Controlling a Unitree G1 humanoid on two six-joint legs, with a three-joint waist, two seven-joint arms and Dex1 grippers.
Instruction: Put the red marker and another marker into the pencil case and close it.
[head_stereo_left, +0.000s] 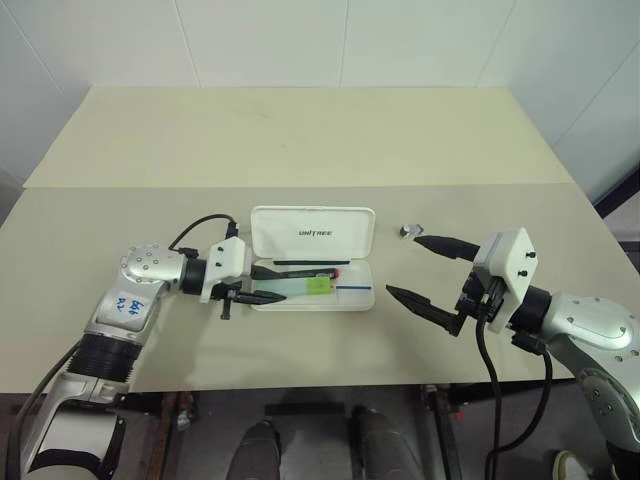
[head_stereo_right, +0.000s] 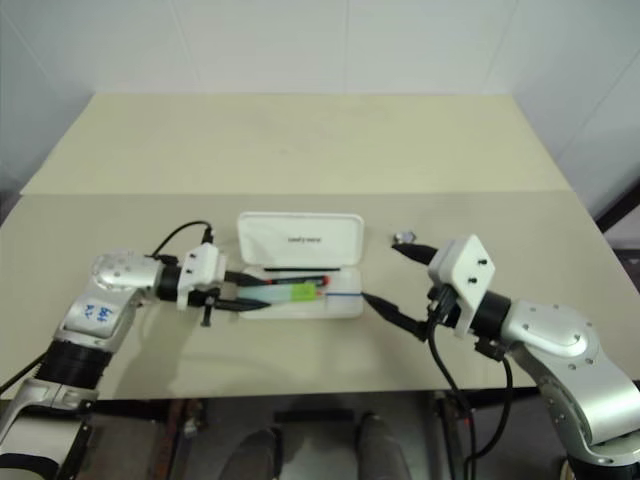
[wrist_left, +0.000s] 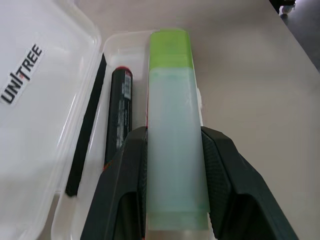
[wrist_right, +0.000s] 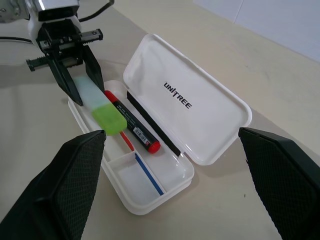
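Pencil case (head_stereo_left: 312, 262) front and centre on the beige table (head_stereo_left: 300, 140), lid thrown back with the UNITREE lettering facing up, tray open toward the near edge. Left arm reaches in from the case's left end, and the left gripper (wrist_right: 79, 89) has its two black fingers clamped on the pale barrel of the green marker (wrist_right: 102, 110), which pokes out over the tray with its bright green end leading. From the wrist view you see it plainly: fingers (wrist_left: 227, 175) pressed on both sides of the barrel, marker hanging just above the tray rather than lying in it. Right gripper (head_stereo_left: 432, 275) waits off the case's right end, jaws spread wide with nothing between them, well apart from the box. Down in the tray, the red marker (wrist_right: 132, 122) lies lengthwise, black barrel, red at both ends, right beside the green one. Against the hinge side runs a thin black strip (wrist_right: 150, 122), and along the middle run thin red and blue strips (wrist_right: 142, 162). Smallest of all, a little shiny metal object (head_stereo_left: 408, 231) sits on the table just past the case's far right corner.
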